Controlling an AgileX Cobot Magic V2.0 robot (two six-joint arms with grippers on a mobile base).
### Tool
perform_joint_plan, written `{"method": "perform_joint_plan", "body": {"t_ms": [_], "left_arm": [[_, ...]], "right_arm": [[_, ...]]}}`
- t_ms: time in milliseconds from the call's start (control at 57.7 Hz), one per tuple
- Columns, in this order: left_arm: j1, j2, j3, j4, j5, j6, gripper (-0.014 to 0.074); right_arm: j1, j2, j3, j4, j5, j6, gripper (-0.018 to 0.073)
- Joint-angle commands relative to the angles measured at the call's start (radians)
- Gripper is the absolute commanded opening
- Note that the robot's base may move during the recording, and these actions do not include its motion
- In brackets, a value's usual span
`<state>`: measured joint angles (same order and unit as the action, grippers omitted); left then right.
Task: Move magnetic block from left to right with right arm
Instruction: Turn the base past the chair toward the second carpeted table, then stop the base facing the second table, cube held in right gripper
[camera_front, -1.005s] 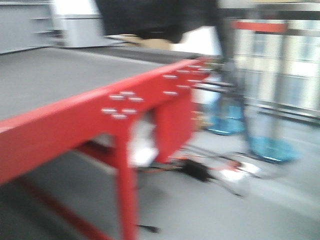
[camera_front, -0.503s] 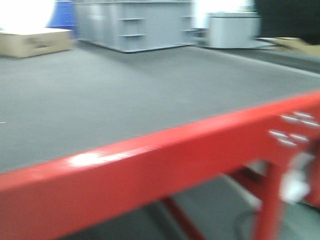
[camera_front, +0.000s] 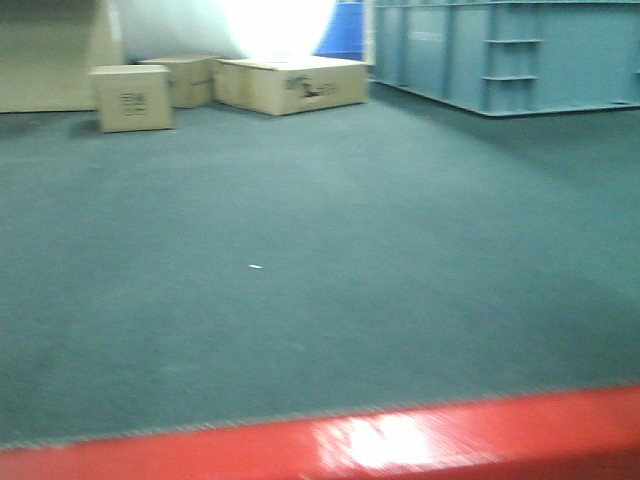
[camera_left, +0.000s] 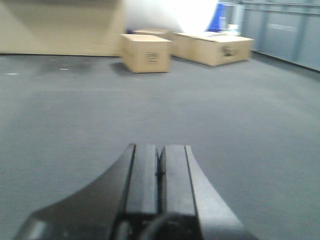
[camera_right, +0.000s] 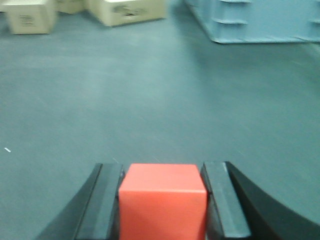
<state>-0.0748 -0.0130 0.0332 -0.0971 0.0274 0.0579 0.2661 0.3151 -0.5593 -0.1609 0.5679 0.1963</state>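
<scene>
Right gripper (camera_right: 163, 170) first: its two dark fingers (camera_right: 106, 200) are pinching the magnetic block (camera_right: 162, 202), one pressed flat on each side of the red cube. So the block is in my right gripper, at the near edge of the right wrist view, with grey bench (camera_right: 150, 100) stretching out ahead. It's lifted, not resting on the mat.

Left gripper (camera_left: 160, 150) is pressed together with nothing in it, pointing out low over the bench.

Further out, the cardboard boxes (camera_front: 132, 97) sit far left, a flatter one (camera_front: 290, 84) beside them, and the big blue-grey crate (camera_front: 520, 55) stands far right. The bench's red edge (camera_front: 400, 440) runs along the near side.

The big change is the front view. A second ago it showed the bench's corner and red leg, half a second ago the edge on a slant; now it looks square across the top, and less blurred. I read that as the rig swinging round and settling. With the grip already made, I judge the pickup done and the carry to the right and the release left to do.
</scene>
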Motion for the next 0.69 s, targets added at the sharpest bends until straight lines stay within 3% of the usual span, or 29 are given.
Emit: {"method": "perform_joint_plan", "body": {"t_ms": [0,676], "left_arm": [[0.000,-0.009,0.008,-0.005,-0.084,-0.006,-0.0126],[0.000,-0.009,0.008,-0.005,-0.084,-0.006,-0.0126]], "right_arm": [[-0.006,0.010,-0.028,-0.014,-0.087,-0.008,0.0235],[-0.006,0.010,-0.028,-0.014,-0.087,-0.008,0.0235]]}}
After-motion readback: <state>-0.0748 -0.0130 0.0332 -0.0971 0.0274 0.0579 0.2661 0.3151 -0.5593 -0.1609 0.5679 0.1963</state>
